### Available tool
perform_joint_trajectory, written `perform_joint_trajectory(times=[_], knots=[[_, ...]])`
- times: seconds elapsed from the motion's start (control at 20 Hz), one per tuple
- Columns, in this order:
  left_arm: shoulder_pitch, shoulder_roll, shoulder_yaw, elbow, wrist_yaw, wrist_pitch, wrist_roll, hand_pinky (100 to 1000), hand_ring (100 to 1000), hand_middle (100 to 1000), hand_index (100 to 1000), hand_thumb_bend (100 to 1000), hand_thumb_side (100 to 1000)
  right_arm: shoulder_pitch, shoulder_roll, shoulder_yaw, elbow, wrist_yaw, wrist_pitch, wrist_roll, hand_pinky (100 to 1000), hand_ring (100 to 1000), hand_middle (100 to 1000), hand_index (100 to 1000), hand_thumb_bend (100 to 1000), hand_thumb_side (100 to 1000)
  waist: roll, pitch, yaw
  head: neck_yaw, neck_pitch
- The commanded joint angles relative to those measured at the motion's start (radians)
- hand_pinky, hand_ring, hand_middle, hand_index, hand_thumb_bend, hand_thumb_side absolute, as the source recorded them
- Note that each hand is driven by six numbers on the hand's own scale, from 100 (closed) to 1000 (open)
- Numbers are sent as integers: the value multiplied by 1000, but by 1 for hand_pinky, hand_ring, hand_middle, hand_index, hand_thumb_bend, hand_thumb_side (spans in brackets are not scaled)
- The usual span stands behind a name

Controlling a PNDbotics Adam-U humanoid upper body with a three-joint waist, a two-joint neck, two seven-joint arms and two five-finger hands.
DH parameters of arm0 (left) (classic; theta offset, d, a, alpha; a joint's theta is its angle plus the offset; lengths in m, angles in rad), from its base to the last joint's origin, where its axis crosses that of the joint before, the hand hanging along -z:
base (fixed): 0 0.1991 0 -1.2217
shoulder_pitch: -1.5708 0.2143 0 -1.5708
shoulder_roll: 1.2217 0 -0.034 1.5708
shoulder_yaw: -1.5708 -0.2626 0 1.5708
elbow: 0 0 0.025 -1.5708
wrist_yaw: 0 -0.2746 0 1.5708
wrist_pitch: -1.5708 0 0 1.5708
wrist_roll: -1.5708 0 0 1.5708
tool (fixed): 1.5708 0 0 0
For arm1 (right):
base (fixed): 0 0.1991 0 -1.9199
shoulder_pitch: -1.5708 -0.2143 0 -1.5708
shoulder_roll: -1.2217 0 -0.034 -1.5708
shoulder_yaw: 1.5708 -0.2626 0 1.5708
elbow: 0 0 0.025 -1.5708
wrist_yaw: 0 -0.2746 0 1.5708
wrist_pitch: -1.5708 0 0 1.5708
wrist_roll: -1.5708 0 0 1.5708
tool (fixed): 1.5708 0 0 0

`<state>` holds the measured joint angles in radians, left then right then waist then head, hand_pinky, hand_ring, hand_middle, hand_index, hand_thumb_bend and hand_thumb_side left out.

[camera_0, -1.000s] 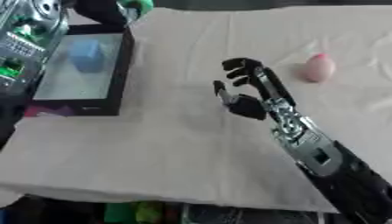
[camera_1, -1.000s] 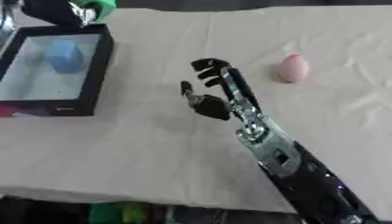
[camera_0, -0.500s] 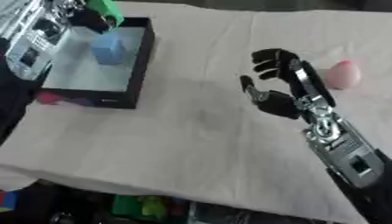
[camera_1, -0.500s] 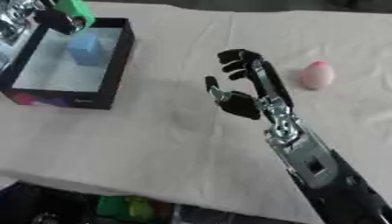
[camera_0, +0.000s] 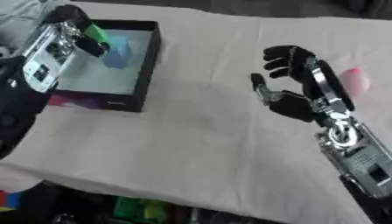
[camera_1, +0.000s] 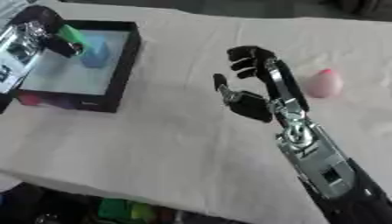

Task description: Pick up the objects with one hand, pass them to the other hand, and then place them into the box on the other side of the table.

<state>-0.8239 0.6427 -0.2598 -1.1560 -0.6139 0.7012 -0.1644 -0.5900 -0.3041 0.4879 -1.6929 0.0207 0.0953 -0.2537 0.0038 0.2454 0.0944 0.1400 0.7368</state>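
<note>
Matt cloth (camera_1: 176, 144) (creased); glossy black box (camera_1: 121, 65).

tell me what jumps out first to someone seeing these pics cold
The robot's right hand stands out, raised mid-table with fingers partly curled and holding nothing, just left of a pink object lying on the cloth. At far left, the left hand holds a green object over the black box, where a blue block already sits.

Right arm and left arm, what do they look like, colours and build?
The right hand is black, with segmented fingers. Behind it the forearm is silver metal with a bright strip, round fittings and a dark square marking, turning black further back. The left hand is black too, behind a silver plate bearing dark markings.
</note>
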Motion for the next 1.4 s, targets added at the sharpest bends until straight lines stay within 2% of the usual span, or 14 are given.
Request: perform_joint_trajectory(times=[0.05,0.1,0.15,0.3,0.5,0.6,0.7,0.8,0.9,1.0,1.15,1.3,1.4], knots=[[-11,14,21,34,-6,-2,13,820,767,659,796,434,304,-17,-15,-9,-26,-8,1,-5,667,689,654,730,263,118,3,-14,-1,3,-14],[-11,12,22,48,-14,1,12,840,791,689,835,502,384,-17,-14,-9,-26,-8,1,-5,667,688,654,729,262,118,3,-13,-1,2,-15],[-12,11,22,63,-23,6,8,856,802,697,861,567,428,-17,-14,-9,-27,-8,1,-5,667,688,653,729,260,119,3,-13,-1,1,-16],[-14,7,25,97,-57,18,-21,883,824,717,888,705,463,-17,-13,-8,-27,-8,2,-5,667,687,653,729,258,121,3,-12,-2,-2,-16],[-16,8,31,102,-96,26,-52,889,830,719,895,761,454,-16,-12,-7,-24,-8,2,-7,667,687,652,729,256,122,4,-11,0,-7,-13],[-16,11,34,91,-108,25,-61,884,823,708,888,744,443,-16,-12,-6,-23,-7,1,-7,667,687,652,728,256,122,5,-12,1,-9,-11],[-14,17,37,65,-113,23,-58,868,811,690,874,637,417,-15,-12,-7,-24,-5,0,-9,667,687,653,729,253,122,7,-13,1,-16,-8],[-5,24,45,7,-97,21,-32,840,793,676,858,443,390,-17,-16,-13,-28,-4,0,-13,668,690,655,730,258,117,7,-14,2,-34,-2],[18,33,57,-84,-48,18,20,802,773,699,844,295,403,-22,-26,-25,-37,-4,5,-17,670,694,660,733,261,117,6,-15,0,-54,2],[49,42,72,-190,29,10,100,759,761,700,825,205,422,-28,-43,-48,-50,-8,25,-20,674,704,671,737,273,127,5,-16,-1,-70,4],[100,39,96,-339,195,-52,262,705,758,684,801,100,467,-45,-85,-83,-71,-12,92,27,687,735,703,745,286,164,2,-18,-3,-92,4],[150,25,100,-440,375,-178,406,687,761,687,804,100,521,-63,-136,-126,-91,-26,183,151,694,750,721,758,274,214,-1,-18,-4,-114,0],[175,8,96,-477,479,-257,467,681,764,690,804,100,576,-72,-173,-155,-101,-35,228,231,700,758,728,762,273,224,-3,-18,-5,-123,-2]])
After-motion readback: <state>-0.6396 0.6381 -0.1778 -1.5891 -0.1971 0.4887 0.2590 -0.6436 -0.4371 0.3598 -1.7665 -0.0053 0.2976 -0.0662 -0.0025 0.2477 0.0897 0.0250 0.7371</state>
